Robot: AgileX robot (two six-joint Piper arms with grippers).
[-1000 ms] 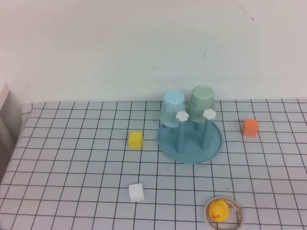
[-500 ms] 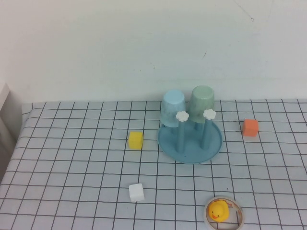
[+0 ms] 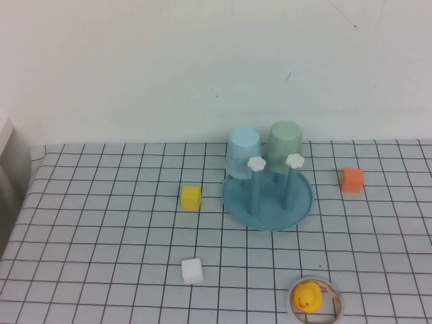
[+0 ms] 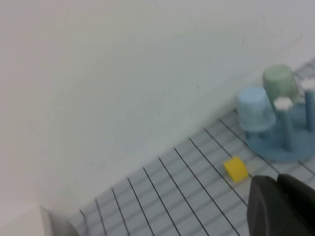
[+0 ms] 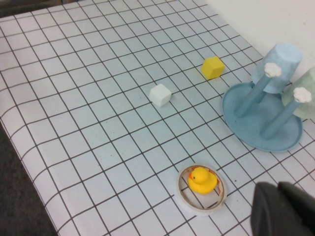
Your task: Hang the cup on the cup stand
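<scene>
The cup (image 3: 285, 140) sits upside down on a rear peg of the cup stand (image 3: 268, 198), mouth downward so the peg carries it from inside; beside it the light blue tumbler (image 3: 244, 154) hangs the same way. By the look of it the hanging is already done.

Both arms are drawn back, out of the high view. The left gripper (image 4: 281, 206) shows only as a dark mass in its wrist view, fingers pressed together and holding nothing; the stand lies well ahead of those fingers, with the yellow block (image 4: 236, 169) between. The right gripper (image 5: 283, 210) is likewise closed and empty, hanging above the tabletop (image 3: 101, 223); the yellow duck (image 5: 202, 180) in its ring (image 5: 183, 194) lies just ahead of its fingers, the stand farther on. The white block (image 3: 192, 271) and orange block (image 3: 352, 179) lie apart from the stand.
</scene>
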